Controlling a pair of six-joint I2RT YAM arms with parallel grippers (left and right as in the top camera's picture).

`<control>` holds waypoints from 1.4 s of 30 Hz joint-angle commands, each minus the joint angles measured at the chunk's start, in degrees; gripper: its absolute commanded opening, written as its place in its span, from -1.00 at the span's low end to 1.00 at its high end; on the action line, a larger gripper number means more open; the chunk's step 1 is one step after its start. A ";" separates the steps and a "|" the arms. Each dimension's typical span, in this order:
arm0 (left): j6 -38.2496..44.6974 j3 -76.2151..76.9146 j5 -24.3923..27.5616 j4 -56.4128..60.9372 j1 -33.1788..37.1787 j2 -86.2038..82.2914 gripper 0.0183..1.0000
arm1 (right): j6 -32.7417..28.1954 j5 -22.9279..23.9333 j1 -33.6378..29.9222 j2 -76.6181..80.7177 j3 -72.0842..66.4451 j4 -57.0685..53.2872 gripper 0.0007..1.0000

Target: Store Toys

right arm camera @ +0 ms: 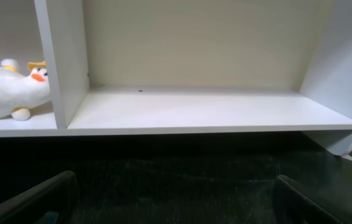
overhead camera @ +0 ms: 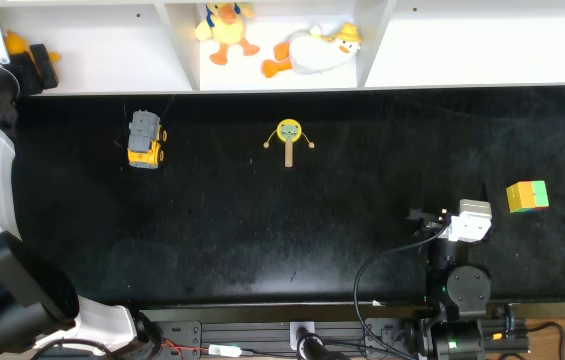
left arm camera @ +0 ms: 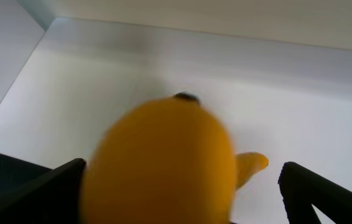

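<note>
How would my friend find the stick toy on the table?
Find the black table by the white shelf. Near its middle, between the yellow truck and the colourful cube, lies the stick toy. Only it has a round green face on a wooden handle.

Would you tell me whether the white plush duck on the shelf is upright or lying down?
Lying down: the white plush duck stretches lengthwise along the shelf floor, head toward the divider.

Plush ducks [overhead camera: 314, 50] crowd the middle bay [overhead camera: 247, 75]; right bay [right arm camera: 213, 109] stands open
</note>
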 commanded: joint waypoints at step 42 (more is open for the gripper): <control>-8.48 -36.41 -7.19 2.10 -24.09 -18.25 0.87 | 0.42 -0.33 -0.17 -0.52 -0.76 0.15 0.99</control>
